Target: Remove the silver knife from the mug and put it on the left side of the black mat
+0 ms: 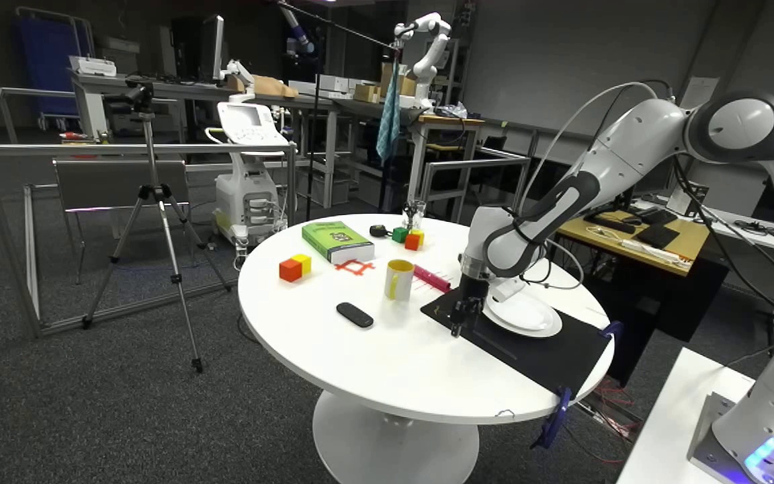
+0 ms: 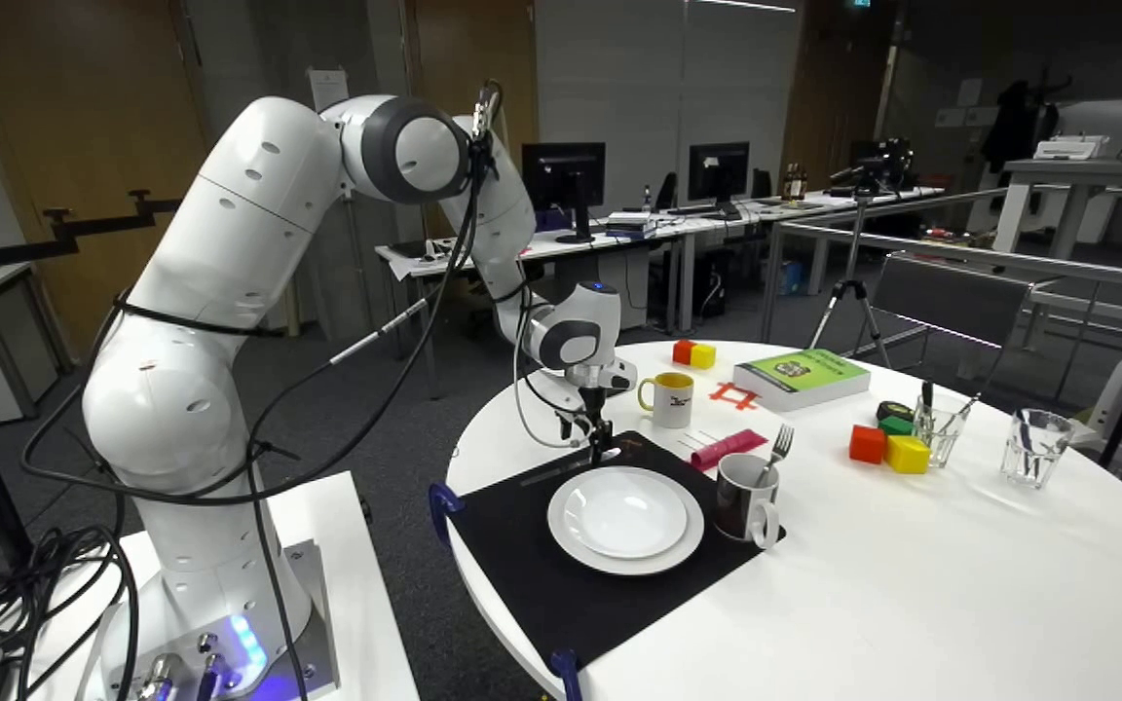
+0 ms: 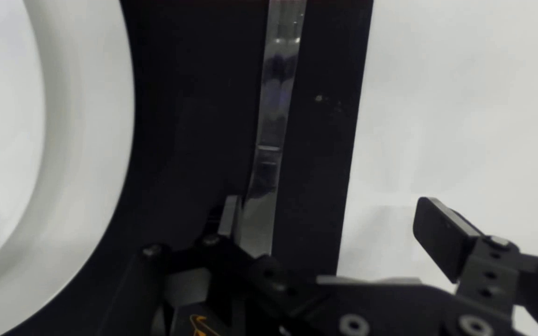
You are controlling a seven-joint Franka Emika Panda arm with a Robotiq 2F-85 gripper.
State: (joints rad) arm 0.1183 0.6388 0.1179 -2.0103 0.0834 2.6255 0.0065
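Silver knife is lying on the black mat, near its edge. The hand is holding its fingers apart — one is sitting just beside the knife, one is hovering over the worktop. Next to the knife, a white plate is resting. Past the plate, the mug is holding a fork. A green book is lying farther off.

arm: arched high, sharply bent | wrist: low | hand: pointing down, fingers spread wide
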